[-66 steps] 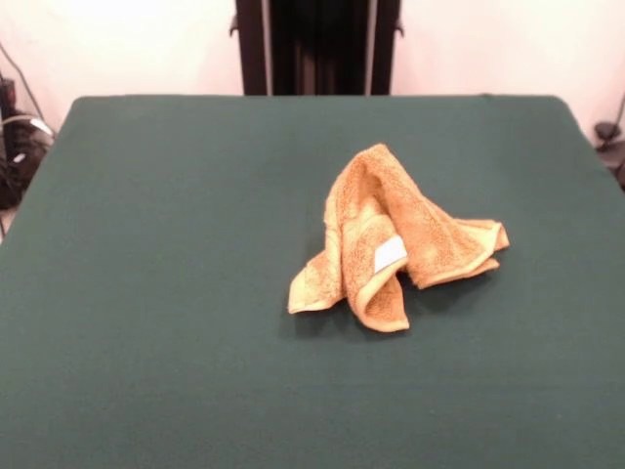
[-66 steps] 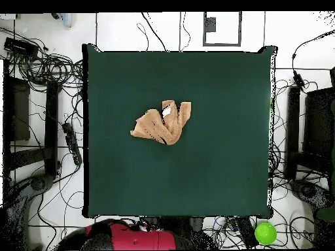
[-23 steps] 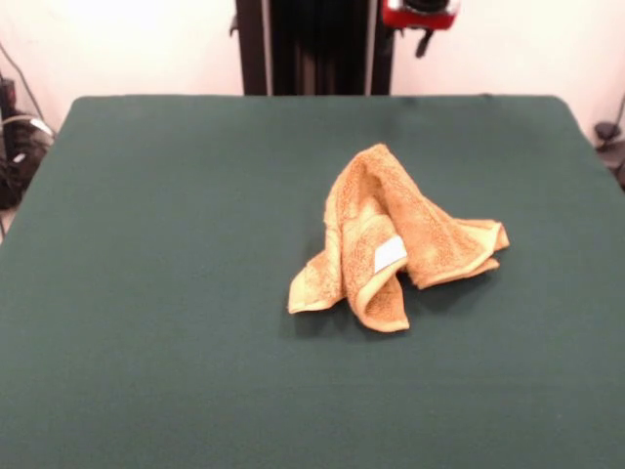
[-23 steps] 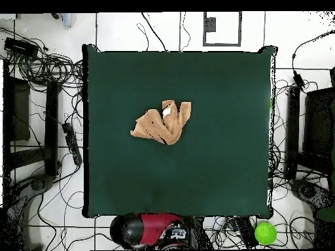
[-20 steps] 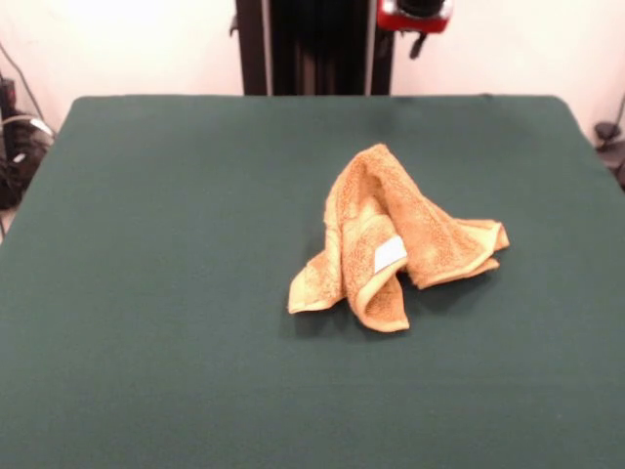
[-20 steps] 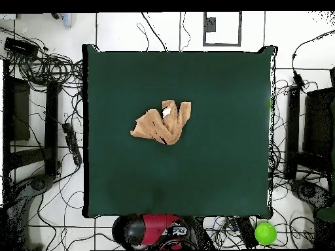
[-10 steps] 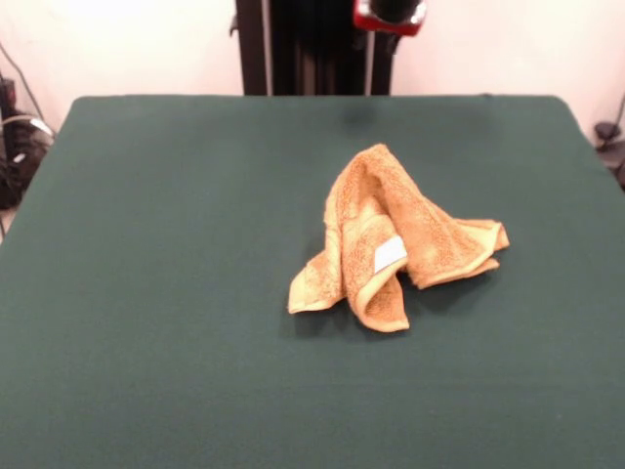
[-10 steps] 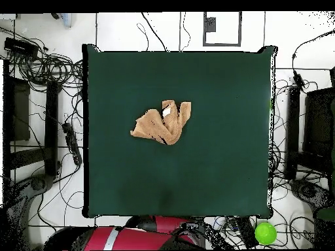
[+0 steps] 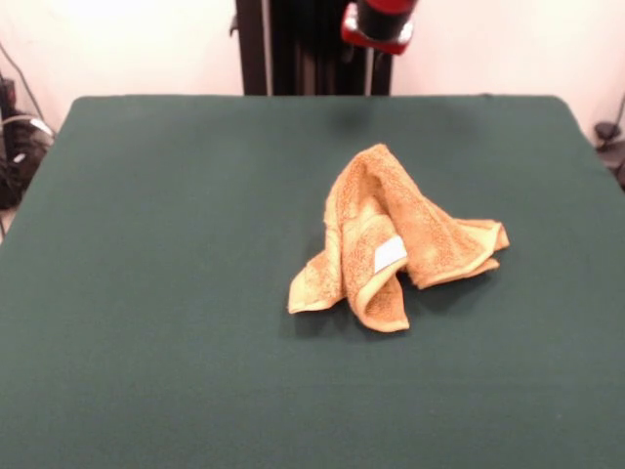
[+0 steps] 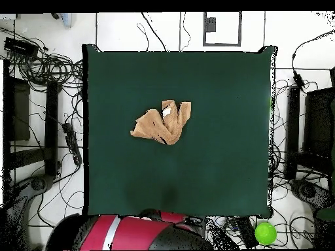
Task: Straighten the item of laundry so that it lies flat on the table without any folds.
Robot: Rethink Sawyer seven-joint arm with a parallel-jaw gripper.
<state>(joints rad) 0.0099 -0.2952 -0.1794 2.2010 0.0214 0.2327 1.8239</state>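
Observation:
The item of laundry (image 9: 391,239) is an orange-tan towel, crumpled into a peaked heap right of the table's middle, with a white tag (image 9: 390,254) on its front fold. From overhead the towel (image 10: 162,123) lies left of centre on the dark green table (image 10: 216,144). The arm's red and black end (image 9: 376,24) hangs at the top edge, above the table's (image 9: 176,244) far side and well clear of the towel. Its gripper's state does not show. The red arm (image 10: 131,232) spans the overhead view's bottom edge.
A black column (image 9: 312,44) stands behind the table's far edge. Cables and dark equipment (image 10: 39,98) lie on the floor on both sides of the table. A green ball (image 10: 265,233) sits off the table near one corner.
The arm's red end has come into view at the top edge, then shifted left and a little lower. Overhead, more red arm shows at the bottom. The towel has not moved.

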